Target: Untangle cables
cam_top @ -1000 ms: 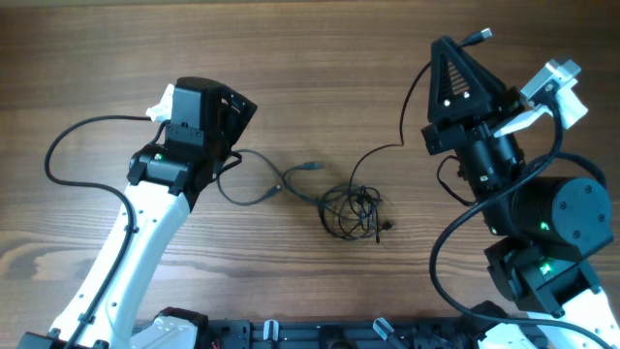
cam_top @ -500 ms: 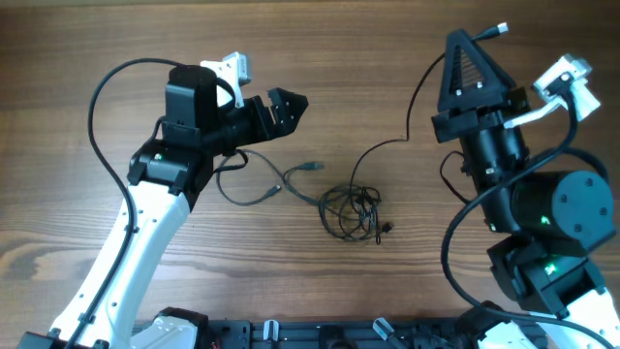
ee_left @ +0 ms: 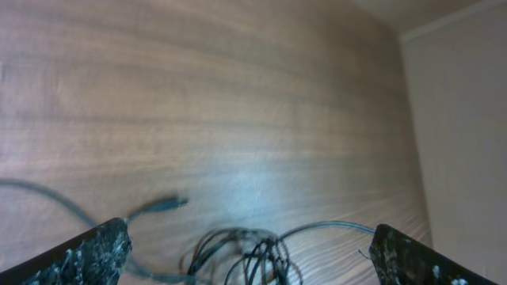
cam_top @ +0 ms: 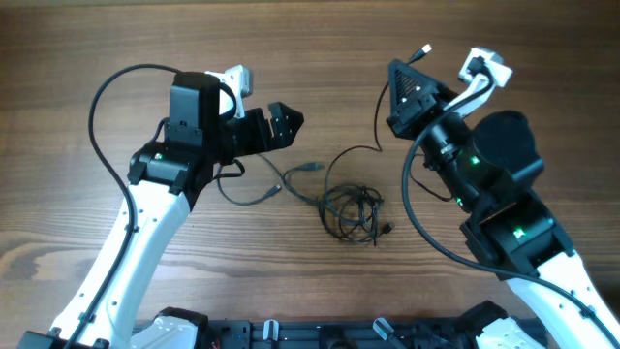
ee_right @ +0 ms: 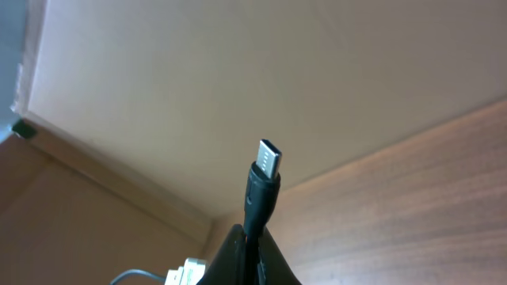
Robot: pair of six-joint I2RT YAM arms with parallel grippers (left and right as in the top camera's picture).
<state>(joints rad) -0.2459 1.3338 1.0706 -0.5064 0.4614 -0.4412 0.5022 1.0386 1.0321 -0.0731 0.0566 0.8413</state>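
The cables form a small black tangle on the wooden table, with one plug end lying to its left and a loose loop running under my left arm. My right gripper is shut on one cable's plug end and holds it raised; the cord hangs down from it to the tangle. The right wrist view shows that plug sticking up out of the closed fingers. My left gripper is open and empty, up and left of the tangle. The left wrist view shows the tangle between the spread fingertips.
The thicker black robot cables arc beside both arms. The table's far edge meets a pale wall in the left wrist view. Black fixtures line the table's front edge.
My left gripper has swung up from pointing down to pointing right toward the tangle. My right arm has moved left and turned, carrying the held plug end leftward.
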